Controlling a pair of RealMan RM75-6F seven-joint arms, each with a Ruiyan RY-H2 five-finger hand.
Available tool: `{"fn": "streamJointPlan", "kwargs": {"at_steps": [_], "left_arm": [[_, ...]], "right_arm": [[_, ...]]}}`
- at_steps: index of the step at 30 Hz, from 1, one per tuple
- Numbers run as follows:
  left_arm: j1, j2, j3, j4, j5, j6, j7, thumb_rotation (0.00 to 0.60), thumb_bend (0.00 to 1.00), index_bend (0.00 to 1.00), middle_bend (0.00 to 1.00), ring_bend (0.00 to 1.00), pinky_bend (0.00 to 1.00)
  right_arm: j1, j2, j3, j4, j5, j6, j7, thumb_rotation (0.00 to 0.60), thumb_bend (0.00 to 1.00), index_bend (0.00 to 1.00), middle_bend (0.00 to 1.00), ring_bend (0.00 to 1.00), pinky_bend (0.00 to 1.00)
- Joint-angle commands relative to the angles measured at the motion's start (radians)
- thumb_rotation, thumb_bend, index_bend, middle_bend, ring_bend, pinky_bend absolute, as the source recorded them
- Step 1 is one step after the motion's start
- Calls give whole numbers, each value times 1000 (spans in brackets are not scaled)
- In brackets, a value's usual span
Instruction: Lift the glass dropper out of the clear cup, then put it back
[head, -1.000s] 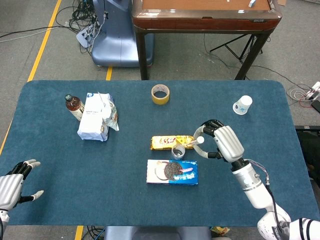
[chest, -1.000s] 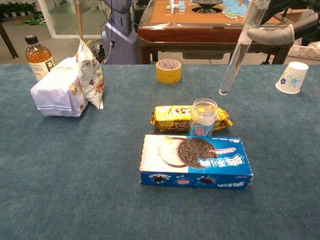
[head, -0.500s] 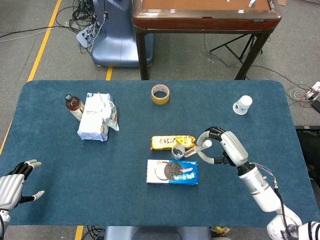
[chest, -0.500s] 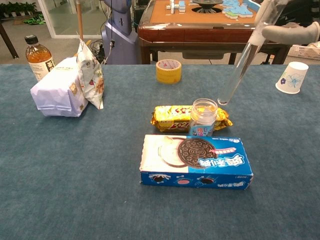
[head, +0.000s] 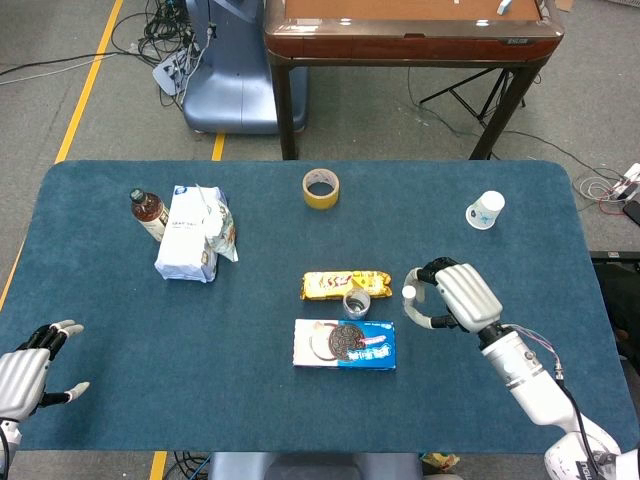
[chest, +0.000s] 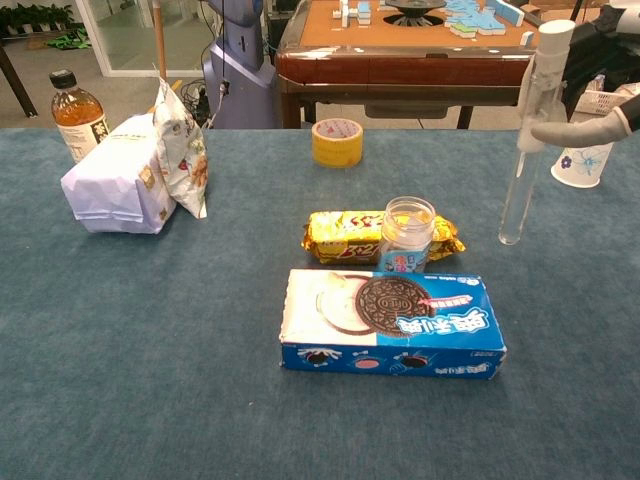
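Observation:
The clear cup (chest: 407, 235) stands between a yellow snack pack and a cookie box, and from above the cup (head: 356, 302) holds nothing. My right hand (head: 455, 295) holds the glass dropper (chest: 525, 140) nearly upright to the right of the cup, well apart from it. I cannot tell whether the dropper's tip touches the table cloth. From above only the dropper's white top (head: 408, 292) shows. In the chest view the right hand (chest: 600, 70) is cut off at the right edge. My left hand (head: 25, 375) hovers open above the table's near left corner.
A blue cookie box (chest: 390, 322) lies in front of the cup and a yellow snack pack (chest: 345, 235) behind it. A tape roll (chest: 337, 142) sits further back, a paper cup (chest: 585, 155) at the far right, and a white bag (chest: 125, 180) and a bottle (chest: 78, 105) at the left.
The right hand has carried the dropper to the right, away from the cup, lowered it, and swung it from tilted to nearly upright. The left hand has not moved.

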Motion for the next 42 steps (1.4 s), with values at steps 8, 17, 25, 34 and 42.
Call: {"fn": "streamJointPlan", "kwargs": {"at_steps": [8,17,25,34,42], "left_arm": [[-1,0,0,1,-2,-2,-1,600,135,217,175,134,319],[-1,0,1,0,-2,-2,0,600,135,217,175,134,319],[0,2,0,1,-2,-1,-7,600,135,217,175,134,319],[-2,2,4,5,15,-1,-38,600,109,217,175,135,319],[-2,9,3,8,8,-5,-46,600,90,217,176,138,326]], "right_arm": [[-7,-3,-11,86,-138,16,309,600,538,657,616,413,325],[20,72,-16,-32,56,-100,-63,600,542,657,630,430,325],[-21,-17,21,39,-62,15,284,600,542,657,639,441,328],[-41,-50,11,122,-167,103,397,600,545,661,642,444,337],[-41,-49,-6,136,-138,76,255,600,604,674,646,450,339]]}}
